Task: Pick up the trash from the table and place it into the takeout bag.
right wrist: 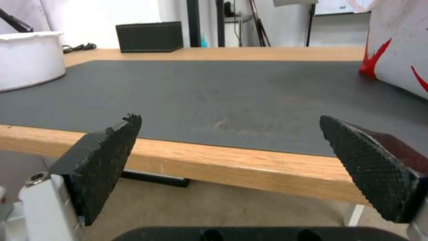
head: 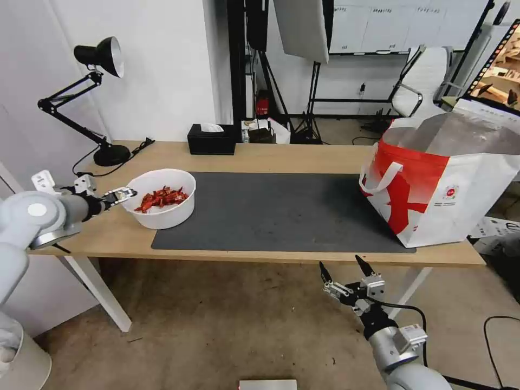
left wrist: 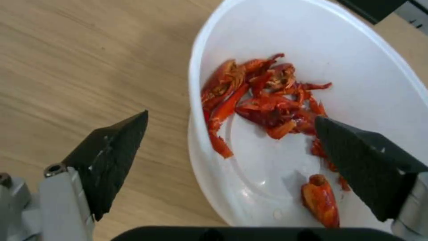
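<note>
A studio-like lab or office. Far behind the table stand light stands, a whiteboard and an office chair.

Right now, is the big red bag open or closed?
Open. The bag stands upright on the table, its top spread wide so the silver lining shows inside, and a handle hangs down its side.

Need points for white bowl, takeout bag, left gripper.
white bowl (head: 168, 216): head view, on its outer front wall.
takeout bag (head: 466, 179): head view, on its white side panel.
left gripper (left wrist: 229, 139): left wrist view, midway between its open fingertips, which straddle the bowl's rim.
</note>
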